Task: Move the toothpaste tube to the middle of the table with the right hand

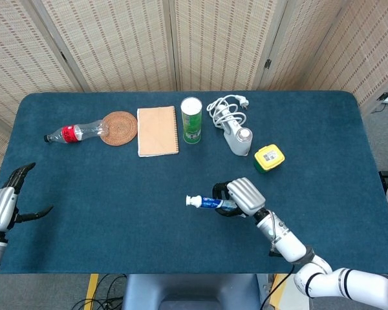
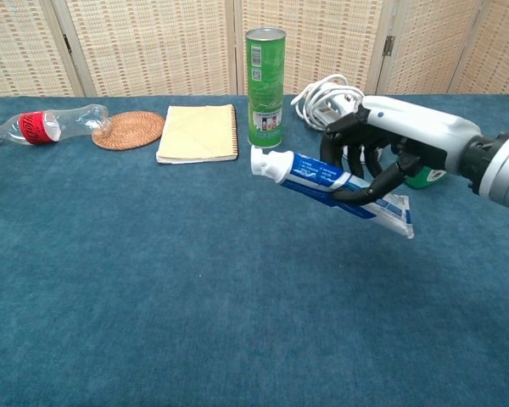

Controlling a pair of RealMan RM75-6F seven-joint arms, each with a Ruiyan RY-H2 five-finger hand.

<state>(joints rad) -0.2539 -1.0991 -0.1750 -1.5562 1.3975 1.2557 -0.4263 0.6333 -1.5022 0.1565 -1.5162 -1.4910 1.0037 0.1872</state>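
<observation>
My right hand (image 1: 239,196) (image 2: 388,144) grips the blue and white toothpaste tube (image 1: 205,203) (image 2: 327,180) and holds it in the air above the table, white cap pointing left, flat tail end lower and to the right. In the head view the tube hangs over the table's middle, a little right of centre. My left hand (image 1: 8,201) hovers at the table's front left edge with fingers spread and nothing in it.
Along the back stand a green can (image 1: 191,120) (image 2: 265,88), a spiral notebook (image 1: 158,131), a woven coaster (image 1: 119,128) and a lying plastic bottle (image 1: 75,132). A white handheld appliance with cable (image 1: 235,132) and a yellow-lidded box (image 1: 269,157) sit behind the right hand.
</observation>
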